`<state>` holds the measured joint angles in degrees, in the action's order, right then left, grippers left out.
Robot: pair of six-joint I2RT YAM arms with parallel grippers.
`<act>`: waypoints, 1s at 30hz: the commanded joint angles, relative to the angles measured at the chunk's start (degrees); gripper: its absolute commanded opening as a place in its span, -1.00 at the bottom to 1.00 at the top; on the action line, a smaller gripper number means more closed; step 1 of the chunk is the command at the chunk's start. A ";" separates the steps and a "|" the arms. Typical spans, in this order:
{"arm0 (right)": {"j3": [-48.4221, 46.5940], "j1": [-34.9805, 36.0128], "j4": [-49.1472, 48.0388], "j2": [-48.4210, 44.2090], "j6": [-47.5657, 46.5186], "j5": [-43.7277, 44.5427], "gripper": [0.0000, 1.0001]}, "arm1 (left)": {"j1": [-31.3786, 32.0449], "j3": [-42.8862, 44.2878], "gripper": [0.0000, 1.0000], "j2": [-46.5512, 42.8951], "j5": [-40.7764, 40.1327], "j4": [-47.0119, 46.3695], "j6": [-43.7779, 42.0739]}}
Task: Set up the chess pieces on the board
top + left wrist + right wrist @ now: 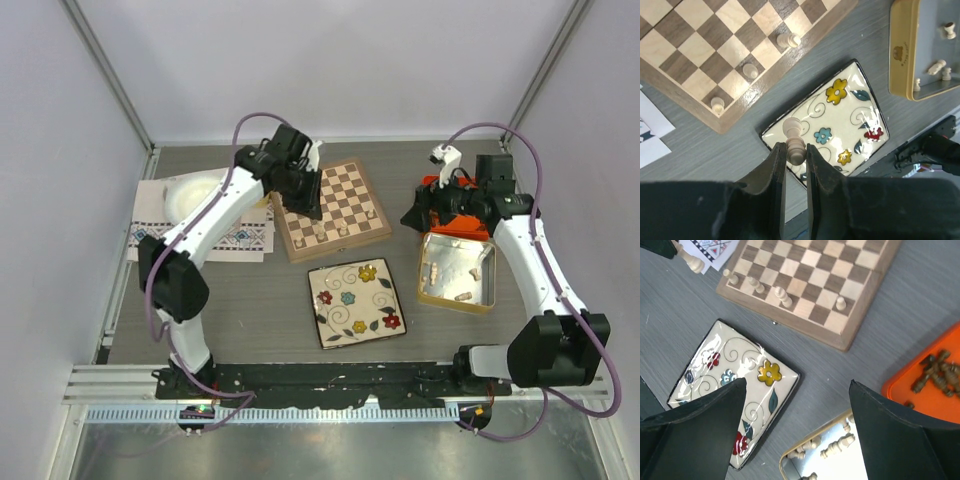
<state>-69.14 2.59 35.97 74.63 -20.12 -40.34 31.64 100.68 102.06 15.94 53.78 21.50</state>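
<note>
My left gripper [795, 152] is clamped on a pale chess piece [792, 129] only by its upper end, base poking past my fingertips, so it could pivot or slip at set-down and topple the three pale pieces [750, 71] along the board [735, 112] edge; right gripper [797, 385] gapes empty.
</note>
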 commanded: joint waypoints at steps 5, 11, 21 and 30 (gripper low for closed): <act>6.47 -8.65 -7.75 -2.38 5.44 -9.31 0.78 | 5.53 19.54 -1.00 14.21 -8.37 15.38 -4.80; 7.88 -10.32 -8.72 -2.91 6.06 -11.34 0.78 | 7.21 28.15 -1.00 21.67 -10.58 17.85 -5.06; 8.06 -10.32 -8.72 -2.30 6.06 -12.48 0.78 | 7.91 31.06 -1.00 27.22 -13.13 16.27 -5.59; 8.24 -10.24 -8.72 -1.86 6.06 -12.49 0.79 | 8.00 30.63 -0.99 29.07 -14.54 14.16 -5.76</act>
<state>-60.80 -7.66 29.52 73.76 -14.59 -51.59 39.42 129.54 130.89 2.66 69.65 16.95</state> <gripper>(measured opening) 0.892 0.207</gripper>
